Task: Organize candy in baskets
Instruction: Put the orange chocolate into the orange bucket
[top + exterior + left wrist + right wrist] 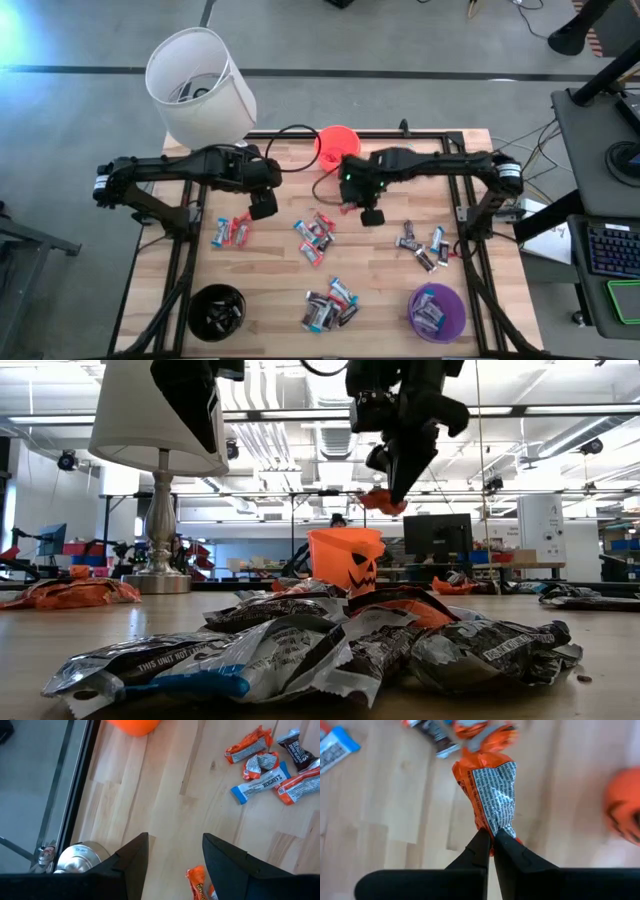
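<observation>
Fingertips of right pincer hide orange candy's end.

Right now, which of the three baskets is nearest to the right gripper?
The orange basket at the table's far edge. The right gripper, shut on an orange candy, is just in front of it; the purple basket and black basket stand at the near corners.

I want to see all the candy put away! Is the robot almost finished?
Not yet. Some candy already lies in the purple basket and the black basket. The right gripper holds an orange-wrapped candy in the air, near the orange basket. The left gripper is open above the table. Several piles wait on the table.
</observation>
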Available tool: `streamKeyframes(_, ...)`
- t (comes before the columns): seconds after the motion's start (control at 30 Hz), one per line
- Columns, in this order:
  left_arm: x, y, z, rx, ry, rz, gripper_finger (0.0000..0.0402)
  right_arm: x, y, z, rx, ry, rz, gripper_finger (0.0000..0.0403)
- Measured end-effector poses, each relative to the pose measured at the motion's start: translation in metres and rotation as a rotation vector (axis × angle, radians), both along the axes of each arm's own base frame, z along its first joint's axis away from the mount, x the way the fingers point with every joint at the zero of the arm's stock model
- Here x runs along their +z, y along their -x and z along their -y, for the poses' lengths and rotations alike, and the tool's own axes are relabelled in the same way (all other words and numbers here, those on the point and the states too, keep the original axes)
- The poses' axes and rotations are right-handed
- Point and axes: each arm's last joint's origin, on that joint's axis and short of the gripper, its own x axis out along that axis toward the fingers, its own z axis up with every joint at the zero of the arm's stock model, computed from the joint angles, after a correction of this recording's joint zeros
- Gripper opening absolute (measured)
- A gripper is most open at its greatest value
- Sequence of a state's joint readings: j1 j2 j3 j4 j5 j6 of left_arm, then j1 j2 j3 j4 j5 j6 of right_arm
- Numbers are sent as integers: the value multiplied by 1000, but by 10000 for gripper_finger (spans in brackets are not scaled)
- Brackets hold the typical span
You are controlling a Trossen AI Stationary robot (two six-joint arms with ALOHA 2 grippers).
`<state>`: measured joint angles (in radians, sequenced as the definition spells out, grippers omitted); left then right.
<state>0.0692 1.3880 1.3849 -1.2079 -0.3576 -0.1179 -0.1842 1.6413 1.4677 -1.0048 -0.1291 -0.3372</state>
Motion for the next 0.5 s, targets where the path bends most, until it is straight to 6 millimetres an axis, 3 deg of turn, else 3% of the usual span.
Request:
streamKeyframes(0.23, 0, 0, 0, 45, 16, 19, 169, 22, 17, 34, -67, 40, 92, 9)
streamKeyframes(0.5, 0, 0, 0, 125, 44, 50, 169, 29, 26, 76, -177, 86, 185, 9)
